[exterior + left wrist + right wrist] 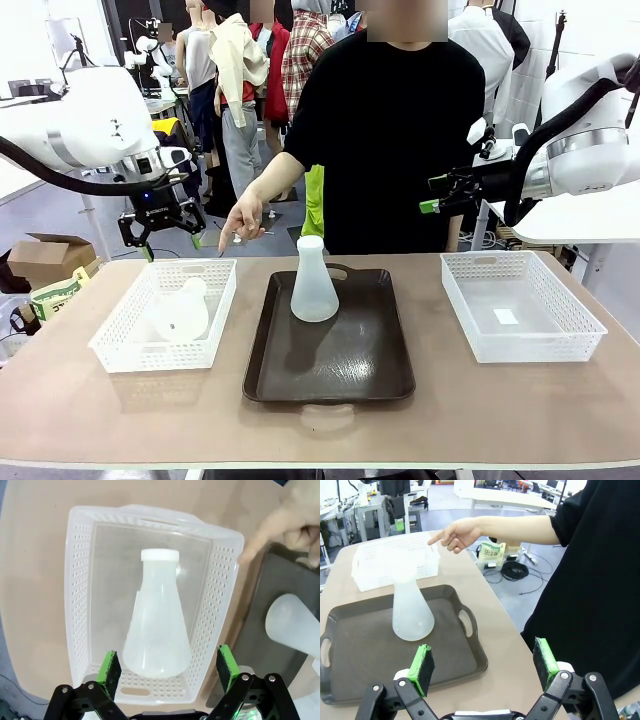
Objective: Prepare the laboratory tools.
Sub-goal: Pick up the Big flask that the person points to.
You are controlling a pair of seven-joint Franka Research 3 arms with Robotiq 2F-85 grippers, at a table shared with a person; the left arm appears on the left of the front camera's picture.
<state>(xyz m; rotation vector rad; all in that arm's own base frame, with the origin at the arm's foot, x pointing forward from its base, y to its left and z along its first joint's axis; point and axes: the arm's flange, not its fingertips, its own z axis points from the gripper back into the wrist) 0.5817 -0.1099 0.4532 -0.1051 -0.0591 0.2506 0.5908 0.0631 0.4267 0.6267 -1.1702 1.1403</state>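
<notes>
An open lab: white benches (510,497) along the top of the frame, cables (515,572) on the floor, a cardboard box (45,255) at left.

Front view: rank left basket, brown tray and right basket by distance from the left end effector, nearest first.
1. left basket: at the table's left, just beneath the left end effector.
2. brown tray: table centre.
3. right basket: far right side.

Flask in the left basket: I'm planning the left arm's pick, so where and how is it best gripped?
Probably the narrow neck, below the white rim, coming down from above: the flask lies on its side, its base is wide, and basket walls block sideways approaches.
</notes>
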